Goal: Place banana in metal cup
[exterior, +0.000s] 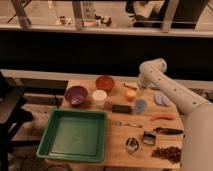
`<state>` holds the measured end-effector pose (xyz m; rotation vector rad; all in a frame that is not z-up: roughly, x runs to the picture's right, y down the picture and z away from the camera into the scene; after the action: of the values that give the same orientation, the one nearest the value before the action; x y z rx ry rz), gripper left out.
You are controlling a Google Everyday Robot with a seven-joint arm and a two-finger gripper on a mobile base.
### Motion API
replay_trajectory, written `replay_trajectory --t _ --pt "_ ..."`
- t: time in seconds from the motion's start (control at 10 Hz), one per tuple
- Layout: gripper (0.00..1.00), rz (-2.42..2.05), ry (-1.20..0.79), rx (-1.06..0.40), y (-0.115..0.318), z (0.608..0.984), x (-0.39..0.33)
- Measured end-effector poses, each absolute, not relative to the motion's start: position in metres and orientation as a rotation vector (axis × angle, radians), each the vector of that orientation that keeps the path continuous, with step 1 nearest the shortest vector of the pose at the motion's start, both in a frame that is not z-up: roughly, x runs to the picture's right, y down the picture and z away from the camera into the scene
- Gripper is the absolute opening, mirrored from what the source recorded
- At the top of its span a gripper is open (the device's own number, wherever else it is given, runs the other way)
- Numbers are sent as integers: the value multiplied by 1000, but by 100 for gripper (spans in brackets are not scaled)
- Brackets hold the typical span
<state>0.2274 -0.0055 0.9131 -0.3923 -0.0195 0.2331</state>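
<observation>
The banana (131, 86) is a small pale-yellow piece lying at the back of the wooden table (117, 135), right of the red bowl (105, 82). The metal cup (132, 145) is small, round and shiny, and stands near the table's front edge, right of the green tray. My white arm comes in from the lower right and bends over the table's back right. My gripper (141, 86) hangs at its end, just right of the banana and close above the table. I cannot tell whether it touches the banana.
A green tray (50, 145) fills the front left. A purple bowl (76, 95), white cup (99, 97), orange fruit (130, 95), light-blue cup (141, 105), dark block (121, 108), orange-red curved item (163, 117), black-handled tool (167, 131) and dark red cluster (167, 152) lie around.
</observation>
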Motion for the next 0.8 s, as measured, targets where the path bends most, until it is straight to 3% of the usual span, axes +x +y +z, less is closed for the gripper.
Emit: replay_trajectory --t 0.5,0.8 --pt "80 228 -45 -332 -88 902 244" --pt "80 244 -64 -321 -92 911 259"
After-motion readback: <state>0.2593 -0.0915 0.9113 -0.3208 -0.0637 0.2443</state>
